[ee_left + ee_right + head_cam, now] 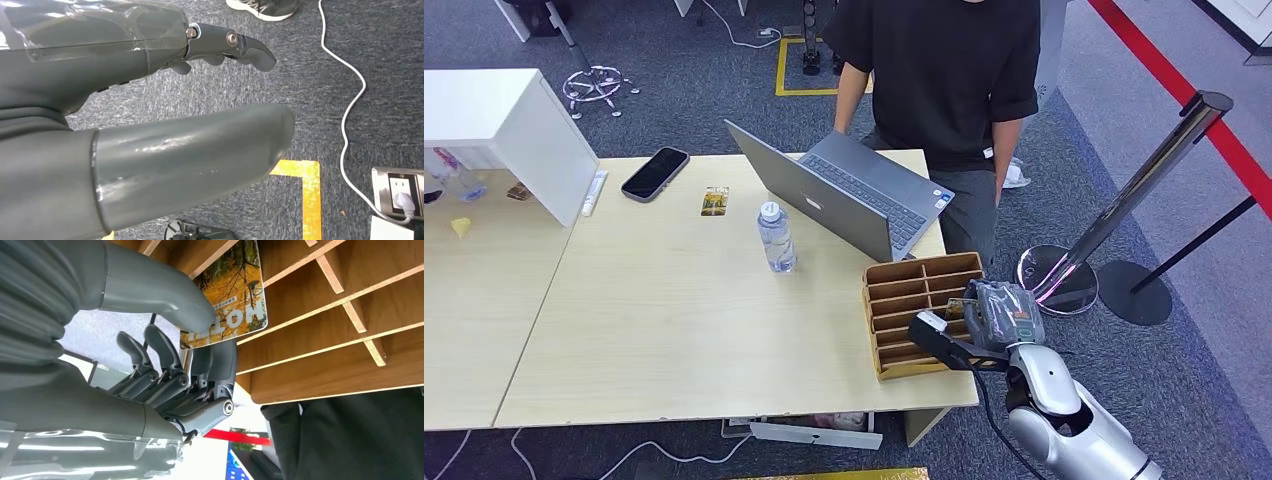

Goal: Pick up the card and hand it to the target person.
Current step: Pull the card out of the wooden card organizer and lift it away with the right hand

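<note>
A card (232, 290) printed with an autumn-tree picture stands in a slot of the wooden divider box (914, 300) at the table's near right corner. My right hand (1002, 312) reaches into that box from the right. In the right wrist view its thumb (160, 290) presses one face of the card and its fingers (220, 360) press the other, so the card is pinched. A person in a black shirt (944, 70) stands at the far side of the table, behind the laptop. My left hand (60, 90) hangs over the carpet with its fingers spread and holds nothing.
On the table (674, 330) stand an open grey laptop (854, 195) and a water bottle (776, 238). Further back lie a phone (655, 173) and a second small card (715, 201). A white box (514, 130) sits at the left. A stanchion post (1124, 200) stands on the right.
</note>
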